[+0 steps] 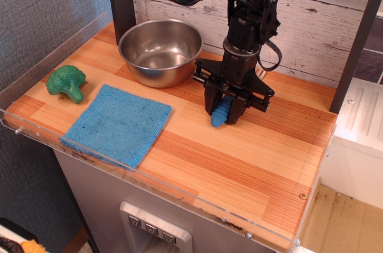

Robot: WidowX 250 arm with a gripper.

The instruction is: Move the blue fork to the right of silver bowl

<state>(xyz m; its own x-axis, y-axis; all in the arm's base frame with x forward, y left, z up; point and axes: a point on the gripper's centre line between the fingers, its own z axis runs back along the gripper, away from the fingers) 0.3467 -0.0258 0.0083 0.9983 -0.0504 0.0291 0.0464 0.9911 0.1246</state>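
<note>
The pincer (223, 113) points down at the tabletop (239, 163), its two dark fingers closed against the ribbed handle of the blue fork (221, 114), which hangs between them with its rounded end low, just above or on the wood; which of the two cannot be told. The tines show behind the pincer. The fork sits just right of the silver bowl (160, 51). A blue cloth (118, 123) lies flat at the near left, with a green broccoli (67, 82) further left.

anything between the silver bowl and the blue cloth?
Nothing. In the single camera view, only bare wooden tabletop separates the silver bowl from the blue cloth; the broccoli sits off to the side.
</note>
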